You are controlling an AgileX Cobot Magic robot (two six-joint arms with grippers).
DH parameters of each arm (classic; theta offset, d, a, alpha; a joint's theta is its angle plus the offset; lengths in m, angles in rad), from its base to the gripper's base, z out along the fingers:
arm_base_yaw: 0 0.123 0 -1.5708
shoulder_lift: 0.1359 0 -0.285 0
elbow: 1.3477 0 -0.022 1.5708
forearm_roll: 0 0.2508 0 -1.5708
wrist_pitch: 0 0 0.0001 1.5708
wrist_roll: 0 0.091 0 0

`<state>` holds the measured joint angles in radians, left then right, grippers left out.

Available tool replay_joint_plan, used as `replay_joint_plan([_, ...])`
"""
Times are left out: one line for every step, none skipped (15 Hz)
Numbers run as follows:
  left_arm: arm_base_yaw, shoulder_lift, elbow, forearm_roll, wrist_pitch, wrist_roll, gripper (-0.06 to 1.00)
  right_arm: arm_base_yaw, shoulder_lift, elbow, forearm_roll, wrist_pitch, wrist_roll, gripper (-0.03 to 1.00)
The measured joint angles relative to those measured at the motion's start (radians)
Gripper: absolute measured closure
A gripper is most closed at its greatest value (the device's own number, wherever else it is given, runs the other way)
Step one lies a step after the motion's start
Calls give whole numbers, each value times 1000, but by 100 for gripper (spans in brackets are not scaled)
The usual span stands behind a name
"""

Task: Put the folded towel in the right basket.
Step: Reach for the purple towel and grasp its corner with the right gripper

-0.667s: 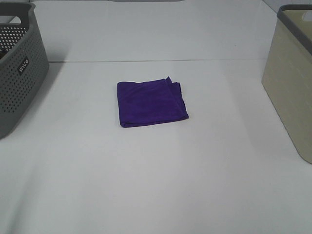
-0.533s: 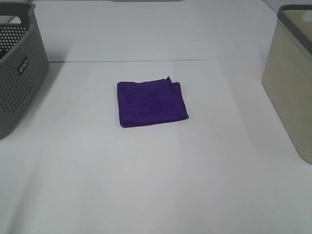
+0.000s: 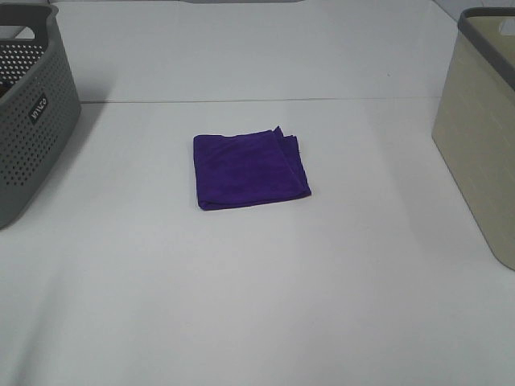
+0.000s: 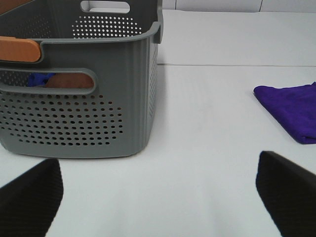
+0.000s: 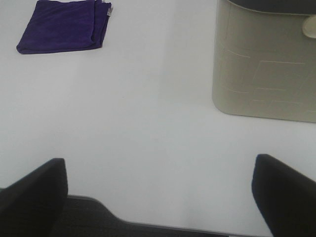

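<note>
Purple towel (image 3: 249, 169), perforated grey basket (image 3: 32, 153), seemingly beige basket (image 3: 479, 153).

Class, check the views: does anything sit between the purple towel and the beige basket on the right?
Nothing visible does. Only white table shows between the purple towel, lying flat mid-table, and the beige basket at the right edge.

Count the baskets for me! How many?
2. The grey basket with holes stands at the left edge, the beige basket at the right edge; more may be hidden beyond the view.
</note>
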<state>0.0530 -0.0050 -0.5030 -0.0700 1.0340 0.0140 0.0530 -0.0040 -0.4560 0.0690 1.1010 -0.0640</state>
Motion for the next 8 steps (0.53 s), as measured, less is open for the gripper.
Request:
replay_joint_plan([0, 0, 0, 0, 0, 0, -5, 0, 0, 0, 0, 0, 0, -1])
replay_joint_plan([0, 0, 0, 0, 0, 0, -5, 0, 0, 0, 0, 0, 0, -1])
replay_joint_plan([0, 0, 0, 0, 0, 0, -5, 0, 0, 0, 0, 0, 0, -1])
replay_joint_plan([0, 0, 0, 0, 0, 0, -5, 0, 0, 0, -1, 0, 0, -1])
replay_joint_plan([0, 0, 0, 0, 0, 0, -5, 0, 0, 0, -1, 0, 0, -1])
replay_joint_plan([0, 0, 0, 0, 0, 0, -5, 0, 0, 0, -1, 0, 0, -1])
replay_joint_plan([0, 0, 0, 0, 0, 0, -5, 0, 0, 0, -1, 0, 0, -1])
replay_joint_plan([0, 0, 0, 0, 0, 0, -5, 0, 0, 0, -1, 0, 0, -1])
